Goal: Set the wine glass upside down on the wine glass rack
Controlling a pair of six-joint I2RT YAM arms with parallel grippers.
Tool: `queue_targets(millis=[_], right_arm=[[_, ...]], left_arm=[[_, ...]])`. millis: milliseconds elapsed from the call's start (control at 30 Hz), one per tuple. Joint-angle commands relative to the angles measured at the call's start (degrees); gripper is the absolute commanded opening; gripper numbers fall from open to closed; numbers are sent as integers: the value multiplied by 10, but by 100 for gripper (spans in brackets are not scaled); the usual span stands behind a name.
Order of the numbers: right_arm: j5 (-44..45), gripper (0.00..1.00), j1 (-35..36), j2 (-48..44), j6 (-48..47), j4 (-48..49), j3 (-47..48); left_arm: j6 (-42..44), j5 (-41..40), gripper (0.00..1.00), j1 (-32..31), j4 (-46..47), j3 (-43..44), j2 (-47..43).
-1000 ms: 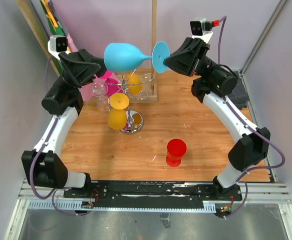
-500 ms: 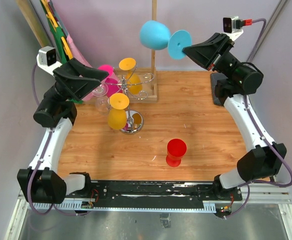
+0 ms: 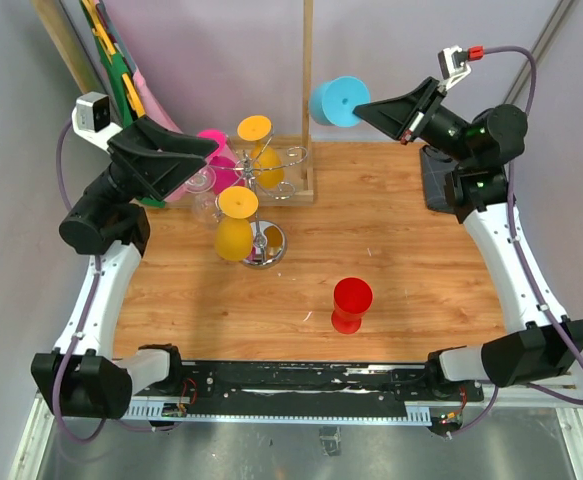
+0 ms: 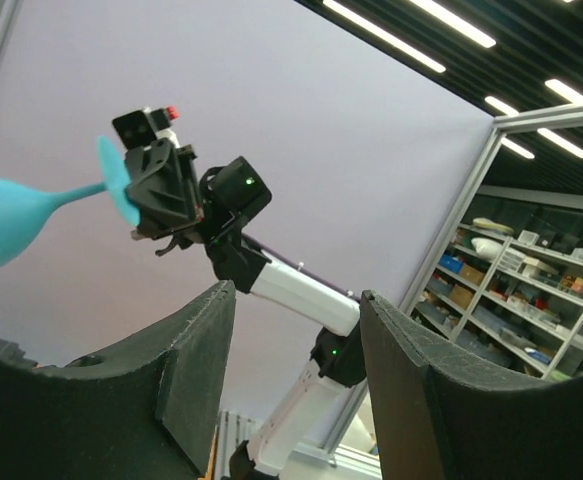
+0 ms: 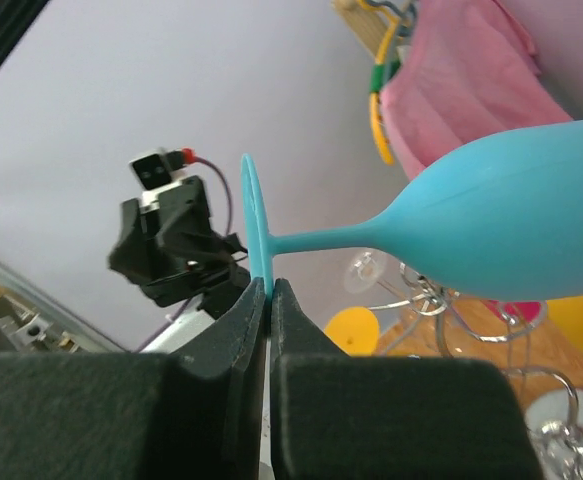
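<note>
- Top: R gripper pinches blue wine glass by its foot, held high past table's far edge; silver wire rack sits 7 o'clock of it, lower. L gripper nearer rack.
- L wrist: L jaws parted, empty; stem approx level.
- R wrist: I see thin disc foot clamped edge-on; bowl smooth, matte.

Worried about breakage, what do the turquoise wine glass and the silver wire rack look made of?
The turquoise wine glass looks like opaque matte plastic: uniform colour, no transparency. The silver wire rack seems polished metal: thin wires, mirror-shiny round base.
</note>
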Motion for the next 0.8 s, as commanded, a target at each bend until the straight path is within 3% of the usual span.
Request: queue_targets(millis=[0,367,767], right_arm=[[38,1,-4,-1,-110,-176,33],[78,1,21,69,-147,-310,79],[96,1,85,157,-179,-381,153]], left_arm=[[27,2,57,4,-21,2,-25],[46,4,57,4,-54,-5,-43],[56,10,57,4,-70,-8,-52]])
